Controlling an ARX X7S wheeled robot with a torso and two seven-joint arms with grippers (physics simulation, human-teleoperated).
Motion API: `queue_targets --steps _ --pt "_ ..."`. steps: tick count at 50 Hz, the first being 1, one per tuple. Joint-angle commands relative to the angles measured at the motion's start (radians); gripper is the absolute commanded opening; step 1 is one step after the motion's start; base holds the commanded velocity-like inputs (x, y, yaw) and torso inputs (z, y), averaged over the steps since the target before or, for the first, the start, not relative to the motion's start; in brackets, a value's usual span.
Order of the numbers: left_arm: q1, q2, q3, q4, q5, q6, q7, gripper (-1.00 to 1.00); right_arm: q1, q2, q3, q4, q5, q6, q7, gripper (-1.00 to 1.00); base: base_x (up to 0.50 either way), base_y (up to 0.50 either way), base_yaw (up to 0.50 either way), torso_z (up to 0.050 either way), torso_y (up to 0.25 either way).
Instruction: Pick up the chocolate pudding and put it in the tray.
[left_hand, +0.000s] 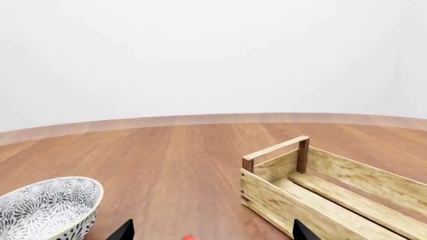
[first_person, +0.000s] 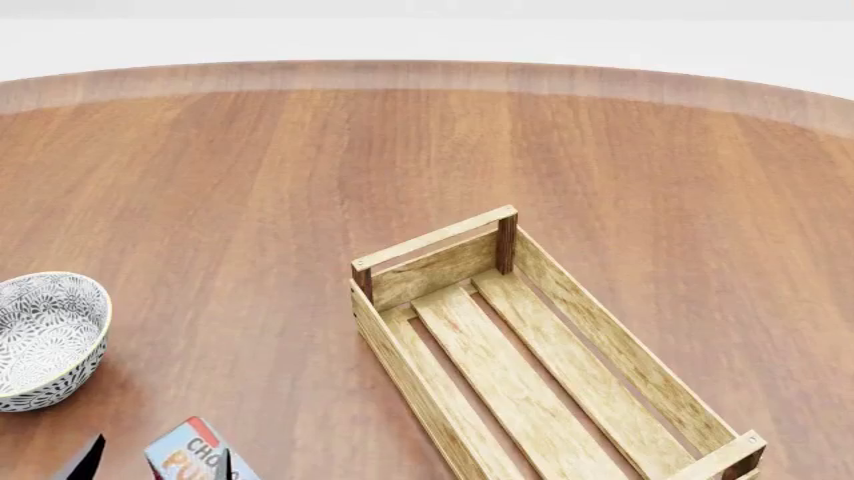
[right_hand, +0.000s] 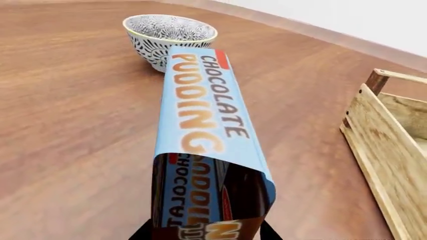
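- Sits low at the head view's bottom edge: the chocolate pudding (first_person: 195, 455), blue lettered face up and tilted, between the bowl (first_person: 47, 338) and the tray (first_person: 534, 370), touching neither.
- Shows in the right wrist view as a carton running away from the camera toward the bowl, near end flanked by the right gripper (right_hand: 205, 233).
- Looks clamped there: dark jaw tips tight against both brown sides, narrow, apparently holding the carton by its end so the long body points forward.
- Cannot tell whether lifted off the table (first_person: 267, 180) or resting on it; underside hidden in every view.
- Hangs just behind the same spot: the left gripper (left_hand: 211, 233), jaws wide, only the two black tips in view with a red sliver, probably the carton's corner, between them.
- Seems parked as a bystander, gripping nothing, facing bowl and tray.
- Lies slantwise at centre-right of the table, one handle end toward the far edge, open top up; likely easy to reach from the carton's side over the low slatted wall.
- Holds nothing: bare floor slats visible along the tray's length.
- Holds nothing visible either: patterned inside of the bowl, seen from the head and right wrist views.
- Remains to do, by judgement: raise the carton, carry it rightward over the near wall, set it on the slats.
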Motion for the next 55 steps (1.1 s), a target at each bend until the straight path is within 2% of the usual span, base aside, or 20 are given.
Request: queue_targets --steps 1,32,55 --pt "-0.002 -0.006 0.003 0.010 -0.002 -0.008 -0.006 1.00 -0.007 0.024 0.028 -0.047 0.004 0.002 0.004 -1.00 0.00 0.00 0.00 0.000 0.000" --pt "-0.004 -0.016 0.007 0.013 -0.010 -0.007 -0.015 1.00 -0.001 0.081 0.070 -0.194 0.052 0.076 0.031 -1.00 0.00 0.00 0.00 0.000 0.000" --pt "-0.004 -0.016 0.010 -0.018 -0.017 0.019 -0.015 1.00 0.075 0.130 0.166 -0.390 0.110 0.244 0.092 -1.00 0.00 0.00 0.00 0.000 0.000"
